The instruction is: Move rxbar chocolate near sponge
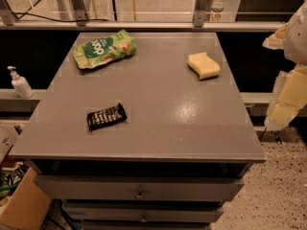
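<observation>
The rxbar chocolate lies flat at the lower left of the grey tabletop, well apart from the sponge at upper right. The gripper hangs beyond the table's right edge, slanting down-left; it is open.

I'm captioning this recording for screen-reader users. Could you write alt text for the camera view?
A black rxbar chocolate lies front-left on a grey cabinet top, far from the pale yellow sponge at back-right; a green snack pouch sits back-left. The robot's gripper hangs beyond the top's right edge.
</observation>
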Available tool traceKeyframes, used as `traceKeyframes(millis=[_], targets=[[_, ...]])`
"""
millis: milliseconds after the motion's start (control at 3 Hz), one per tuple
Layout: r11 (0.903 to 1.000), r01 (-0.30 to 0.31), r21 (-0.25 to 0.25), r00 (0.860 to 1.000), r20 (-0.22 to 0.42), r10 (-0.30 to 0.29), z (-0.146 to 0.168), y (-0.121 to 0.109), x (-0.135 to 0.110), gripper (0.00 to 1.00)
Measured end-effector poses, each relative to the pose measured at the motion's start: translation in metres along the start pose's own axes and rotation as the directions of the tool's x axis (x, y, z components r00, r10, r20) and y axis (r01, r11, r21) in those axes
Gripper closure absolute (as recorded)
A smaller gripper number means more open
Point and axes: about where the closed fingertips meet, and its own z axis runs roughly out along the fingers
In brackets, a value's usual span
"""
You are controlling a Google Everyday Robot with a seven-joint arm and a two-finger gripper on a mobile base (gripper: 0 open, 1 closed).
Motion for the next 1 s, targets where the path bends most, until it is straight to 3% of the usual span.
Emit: traceKeyframes(millis=[333,667,1000], targets=[[1.0,0.006,0.003,1.0,0.012,-0.006,-0.001,0.002,-0.002,0.0],[0.9998,0.011,-0.016,0.998,0.07,-0.01,0.009,0.015,-0.006,0.0],[0.9975,0.008,-0.07,0.986,0.168,0.004,0.029,0.035,-0.016,0.0]])
